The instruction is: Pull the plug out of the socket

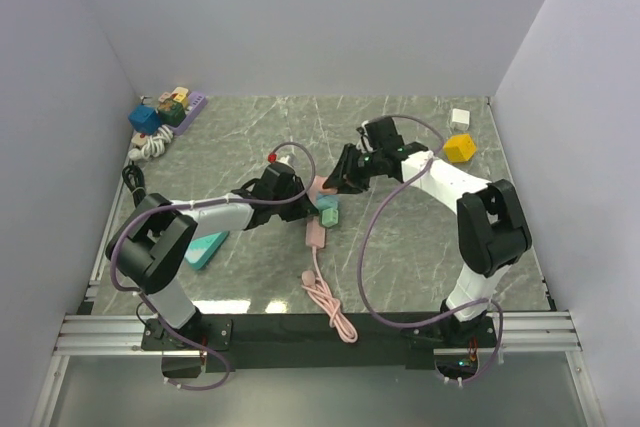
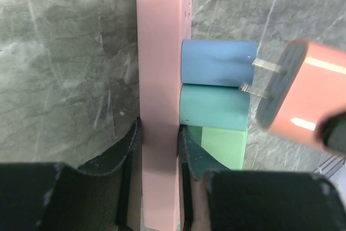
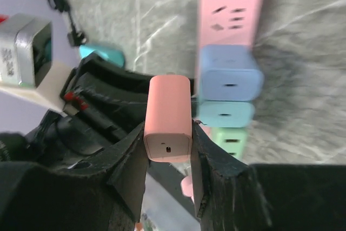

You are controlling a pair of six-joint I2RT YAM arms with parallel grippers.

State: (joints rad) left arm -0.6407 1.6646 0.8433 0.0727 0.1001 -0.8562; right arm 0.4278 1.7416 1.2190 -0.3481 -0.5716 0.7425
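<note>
The socket is a pink power strip [image 2: 159, 52] lying mid-table [image 1: 315, 232]. A blue [image 2: 218, 63], a teal [image 2: 213, 107] and a green plug [image 2: 226, 145] sit in its side. My left gripper [image 2: 159, 128] is shut on the strip's body, one finger against each side. My right gripper [image 3: 168, 131] is shut on a pink plug [image 3: 168, 112]. That plug hangs clear of the strip, its two metal prongs [image 2: 259, 77] bare and pointing toward the blue and teal plugs. In the top view both grippers meet over the strip, left [image 1: 300, 197] and right [image 1: 338, 179].
The strip's pink cable [image 1: 325, 297] coils toward the near edge. A teal wedge [image 1: 207, 249] lies near the left arm. A yellow block [image 1: 459, 148] and a white block [image 1: 460, 116] sit back right, a pile of toys [image 1: 165, 112] back left. Walls enclose three sides.
</note>
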